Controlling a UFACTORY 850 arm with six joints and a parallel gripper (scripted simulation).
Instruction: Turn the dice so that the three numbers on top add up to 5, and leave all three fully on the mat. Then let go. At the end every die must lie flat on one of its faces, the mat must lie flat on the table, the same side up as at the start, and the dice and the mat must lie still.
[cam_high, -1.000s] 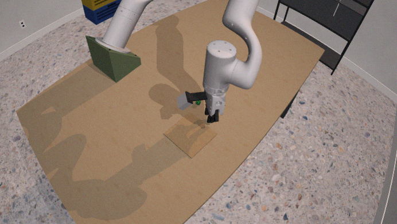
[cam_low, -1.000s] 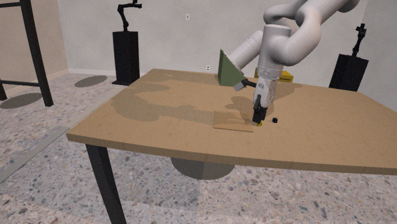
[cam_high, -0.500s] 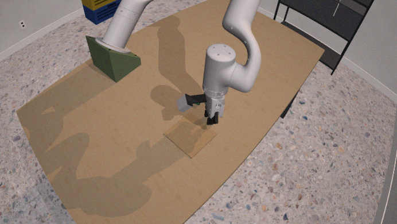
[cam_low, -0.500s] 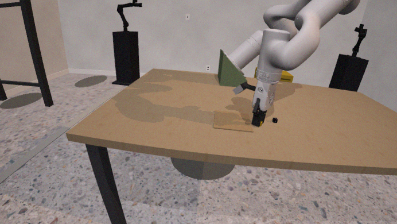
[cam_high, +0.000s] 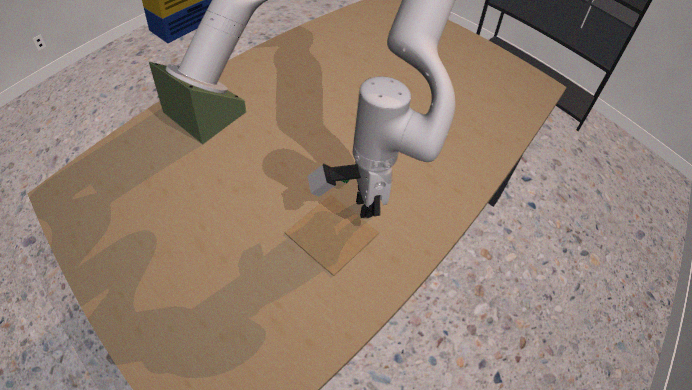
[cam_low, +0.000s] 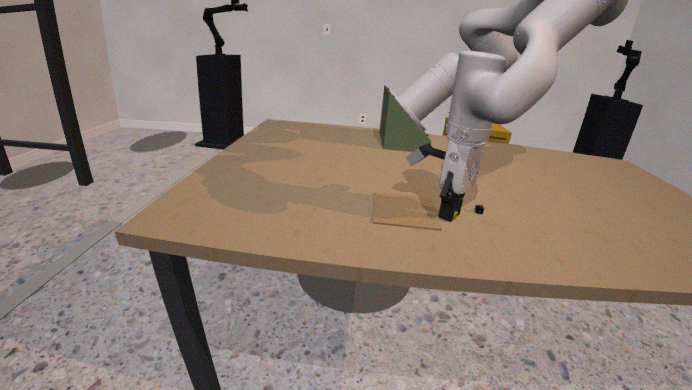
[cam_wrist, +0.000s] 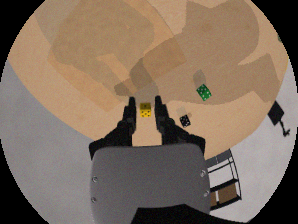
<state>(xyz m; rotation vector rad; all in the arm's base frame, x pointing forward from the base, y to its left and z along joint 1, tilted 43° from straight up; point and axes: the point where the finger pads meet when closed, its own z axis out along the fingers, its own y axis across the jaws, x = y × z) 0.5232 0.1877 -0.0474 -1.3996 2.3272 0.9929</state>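
Note:
The tan mat (cam_high: 331, 235) lies flat on the table; it also shows in the exterior view (cam_low: 405, 211). My gripper (cam_high: 370, 212) (cam_low: 448, 214) points straight down just beside the mat's right edge, fingertips at table height. In the wrist view a yellow die (cam_wrist: 145, 110) lies between the fingers with a small gap on each side; it also shows in the exterior view (cam_low: 453, 215). It rests just beside the mat. A green die (cam_wrist: 204, 91) and a black die (cam_low: 480, 209) lie on the bare table, off the mat.
The arm's green base wedge (cam_high: 197, 105) stands at the back of the table. A dark shelf rack (cam_high: 565, 45) stands beyond the table's far edge. The table edge (cam_high: 430, 280) runs close to the mat.

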